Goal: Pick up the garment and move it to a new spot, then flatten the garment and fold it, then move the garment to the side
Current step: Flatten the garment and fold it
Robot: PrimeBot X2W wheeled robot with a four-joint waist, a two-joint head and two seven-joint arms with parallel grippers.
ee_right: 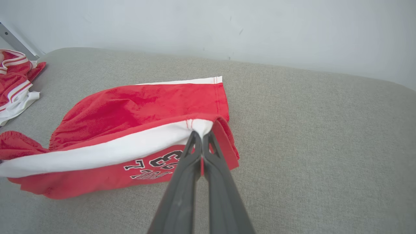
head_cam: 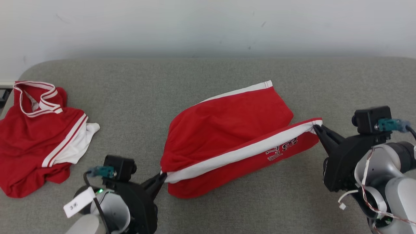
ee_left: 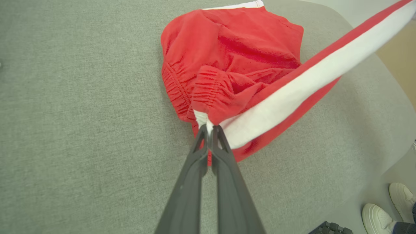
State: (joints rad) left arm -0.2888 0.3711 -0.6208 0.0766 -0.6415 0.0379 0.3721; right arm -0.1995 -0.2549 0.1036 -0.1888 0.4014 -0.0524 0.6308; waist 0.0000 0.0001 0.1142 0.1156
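Two grippers pinch the red shorts (head_cam: 227, 130) by one white side stripe (head_cam: 240, 151): the left gripper (head_cam: 162, 177) is clamped on its waistband end at seven o'clock, the right gripper (head_cam: 316, 126) on its hem end at three o'clock. The stripe stretches taut between them while the shorts rest mid-surface on the grey fabric (head_cam: 208, 74). At nine o'clock lies a crumpled red jersey (head_cam: 35, 139).

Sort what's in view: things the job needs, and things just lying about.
Job: shorts; left gripper and right gripper, each shut on one end of the shorts.
Lying about: jersey, crumpled at the left; a person's shoes on the floor.
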